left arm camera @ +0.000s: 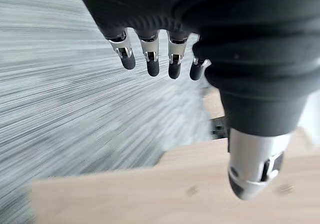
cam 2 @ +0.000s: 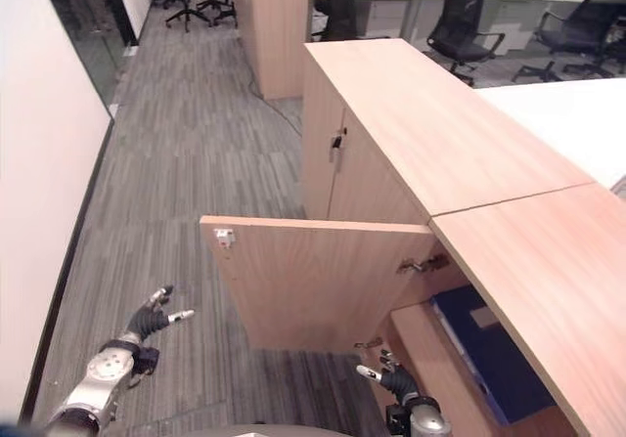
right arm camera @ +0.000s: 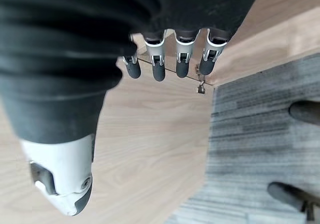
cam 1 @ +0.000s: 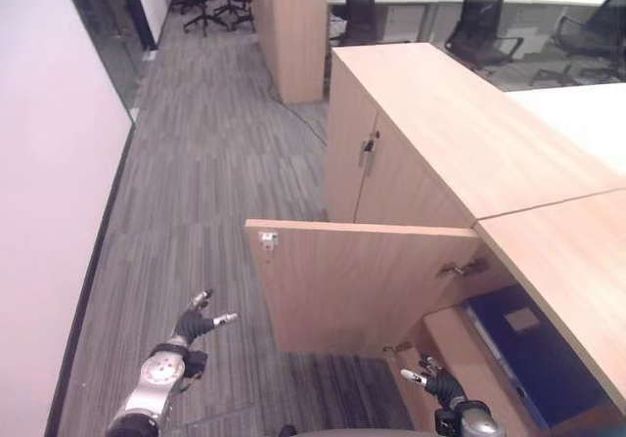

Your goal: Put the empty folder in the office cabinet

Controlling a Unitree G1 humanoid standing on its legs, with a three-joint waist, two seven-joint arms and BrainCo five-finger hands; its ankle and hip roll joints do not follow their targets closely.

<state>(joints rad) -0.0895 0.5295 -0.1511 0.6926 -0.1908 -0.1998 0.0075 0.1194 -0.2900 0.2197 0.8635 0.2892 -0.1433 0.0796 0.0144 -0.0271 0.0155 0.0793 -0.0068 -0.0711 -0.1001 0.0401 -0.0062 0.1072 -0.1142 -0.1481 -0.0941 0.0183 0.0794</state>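
Blue folder [cam 1: 528, 354] flat inside wooden cabinet [cam 1: 460, 134] (door [cam 1: 362, 285] open).

The cabinet top [cam 1: 548, 261] hides much of the blue folder [cam 1: 533, 359]; the picture's edge cuts its corner.

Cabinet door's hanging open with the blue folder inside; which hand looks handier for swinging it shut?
Probably the left hand: it hangs open over the carpet on the outer side of the open door. The right hand sits at the hinge side, beside the blue folder.
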